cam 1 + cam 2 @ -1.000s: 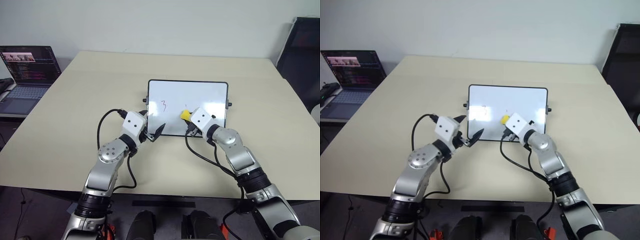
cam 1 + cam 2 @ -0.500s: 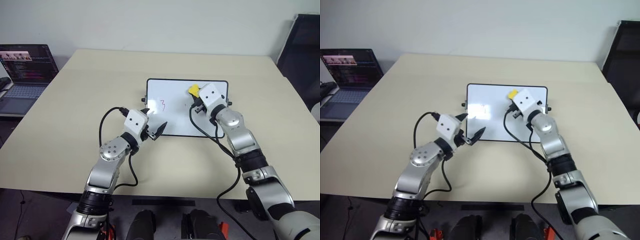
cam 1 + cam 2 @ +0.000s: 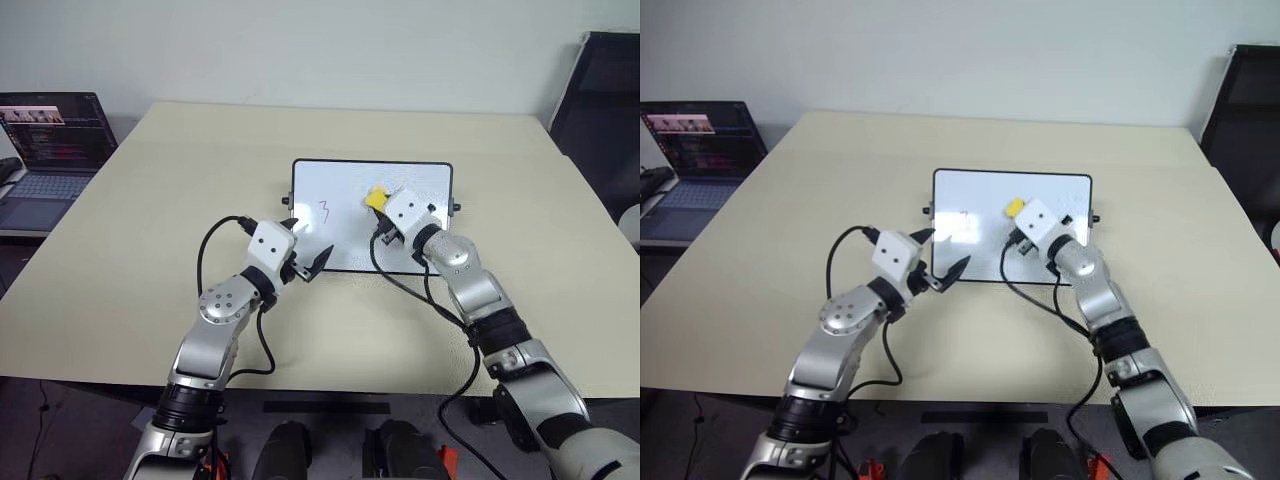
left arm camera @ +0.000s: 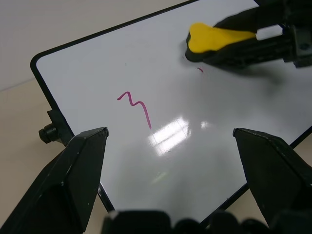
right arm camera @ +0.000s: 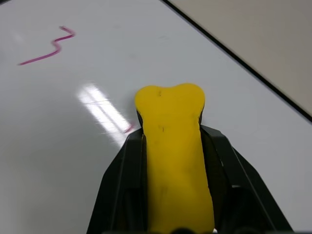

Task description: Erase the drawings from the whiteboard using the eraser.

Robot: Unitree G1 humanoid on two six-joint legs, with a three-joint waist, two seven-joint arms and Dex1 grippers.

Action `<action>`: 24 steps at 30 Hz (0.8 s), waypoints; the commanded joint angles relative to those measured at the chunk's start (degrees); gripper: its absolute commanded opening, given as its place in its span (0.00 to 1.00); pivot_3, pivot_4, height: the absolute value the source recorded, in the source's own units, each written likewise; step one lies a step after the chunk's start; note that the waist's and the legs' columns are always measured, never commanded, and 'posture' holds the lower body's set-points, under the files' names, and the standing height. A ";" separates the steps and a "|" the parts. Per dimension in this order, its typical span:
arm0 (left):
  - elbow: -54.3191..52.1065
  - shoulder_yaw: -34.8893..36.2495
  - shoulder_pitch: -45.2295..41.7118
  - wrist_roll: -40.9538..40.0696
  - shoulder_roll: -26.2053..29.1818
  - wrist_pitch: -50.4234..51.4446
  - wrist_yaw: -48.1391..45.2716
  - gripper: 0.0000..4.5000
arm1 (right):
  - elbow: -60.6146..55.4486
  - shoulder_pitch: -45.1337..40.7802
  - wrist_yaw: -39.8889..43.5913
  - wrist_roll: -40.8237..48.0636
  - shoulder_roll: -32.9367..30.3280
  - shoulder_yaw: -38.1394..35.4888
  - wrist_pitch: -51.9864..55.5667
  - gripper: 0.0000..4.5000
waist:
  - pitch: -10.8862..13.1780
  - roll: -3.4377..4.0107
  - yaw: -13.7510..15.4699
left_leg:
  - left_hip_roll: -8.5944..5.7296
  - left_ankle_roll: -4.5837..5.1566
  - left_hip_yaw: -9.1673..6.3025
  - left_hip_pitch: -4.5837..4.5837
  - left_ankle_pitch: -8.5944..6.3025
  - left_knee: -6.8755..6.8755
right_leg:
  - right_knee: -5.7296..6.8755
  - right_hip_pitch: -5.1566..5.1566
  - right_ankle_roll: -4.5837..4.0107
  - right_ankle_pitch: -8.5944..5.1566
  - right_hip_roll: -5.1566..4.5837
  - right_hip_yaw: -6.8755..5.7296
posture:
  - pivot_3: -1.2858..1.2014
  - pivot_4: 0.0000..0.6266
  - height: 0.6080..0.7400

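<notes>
A: On the desk [image 3: 150, 230], where is the eraser [image 3: 376, 197]?
B: Clamped in the right hand [image 3: 381, 203], on the whiteboard [image 3: 340, 185] beside a red "3" [image 3: 324, 212].
A: The left hand [image 3: 305, 255]?
B: Spread wide, holding nothing, over the board's near edge.

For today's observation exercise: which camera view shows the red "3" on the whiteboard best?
The left wrist view: the red "3" is large, unobstructed. The right wrist view catches it at an edge; both eye views show it tiny.
</notes>
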 commanded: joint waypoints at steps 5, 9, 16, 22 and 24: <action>-1.80 1.04 -0.59 0.53 0.68 -0.95 0.41 1.00 | -1.91 5.51 1.73 -2.90 -1.55 2.89 3.05 0.26 | 0.00 0.00 -0.01 | 0.01 0.00 0.01 0.12 0.00 0.00 | 0.01 0.08 0.01 -0.01 0.00 0.02 | 0.52 0.24 1.00; -1.86 1.27 -0.30 0.53 0.86 -0.95 0.39 1.00 | -3.09 5.95 2.16 -2.54 -2.47 1.58 3.48 0.26 | 0.00 0.00 0.07 | 0.00 0.00 0.01 0.15 0.00 0.00 | 0.00 0.11 0.01 -0.02 0.00 0.02 | 0.52 0.24 1.00; -1.65 0.92 -0.58 0.58 0.44 -0.82 0.46 1.00 | -7.79 6.45 2.52 0.84 -2.42 -2.11 5.01 0.26 | 0.02 -0.04 0.31 | -0.02 0.00 0.00 0.12 0.00 0.00 | -0.03 0.11 0.01 -0.02 0.00 0.00 | 0.52 0.24 1.00; -1.22 0.71 -0.54 0.37 0.14 -1.05 0.20 1.00 | -19.84 10.20 3.76 5.91 -3.03 -7.22 12.93 0.26 | 0.03 -0.04 0.42 | -0.04 -0.01 -0.04 -0.13 -0.01 -0.03 | -0.09 -0.07 0.02 -0.02 -0.03 -0.04 | 0.52 0.24 1.00; -1.11 0.64 -0.51 0.28 0.01 -1.11 0.10 1.00 | -22.26 11.21 2.88 6.59 -3.14 -8.58 14.18 0.26 | 0.03 -0.03 0.37 | -0.04 -0.01 -0.05 -0.22 -0.01 -0.05 | -0.10 -0.17 0.02 -0.02 -0.04 -0.06 | 0.52 0.24 1.00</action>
